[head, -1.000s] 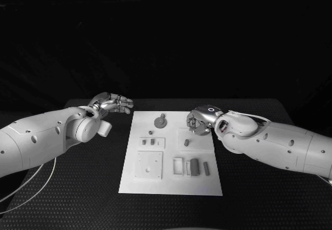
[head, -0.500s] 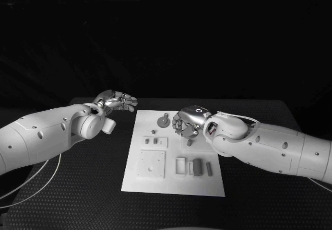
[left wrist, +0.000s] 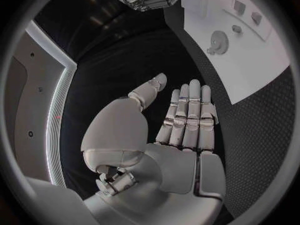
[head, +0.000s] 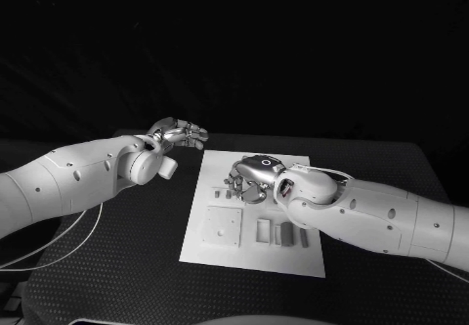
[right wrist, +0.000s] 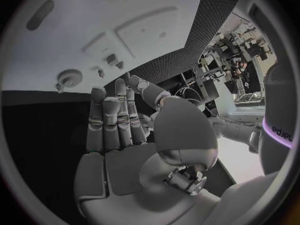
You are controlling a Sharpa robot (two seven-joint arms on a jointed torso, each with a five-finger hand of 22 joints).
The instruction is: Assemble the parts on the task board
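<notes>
My right hand (head: 250,177) hovered empty, fingers partly curled, over the task board (head: 252,254) — its gear (right wrist: 67,77) looked small, rigid, best pinched at the toothed rim.

task board (head: 256,249): white plate, flat, mid-table | gear part (left wrist: 219,43): lying flat near board's far edge | small parts (head: 283,234): upright in slots left of board's middle

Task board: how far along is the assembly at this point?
Early, by the look of it. On the task board the gear lies flat and the small parts sit around its middle and upper half; nothing looks joined. In hand: nothing. The right hand hovers over the board's upper half, fingers partly curled, and the left hand is off the board's left edge, empty. Picking and fitting remain.
</notes>
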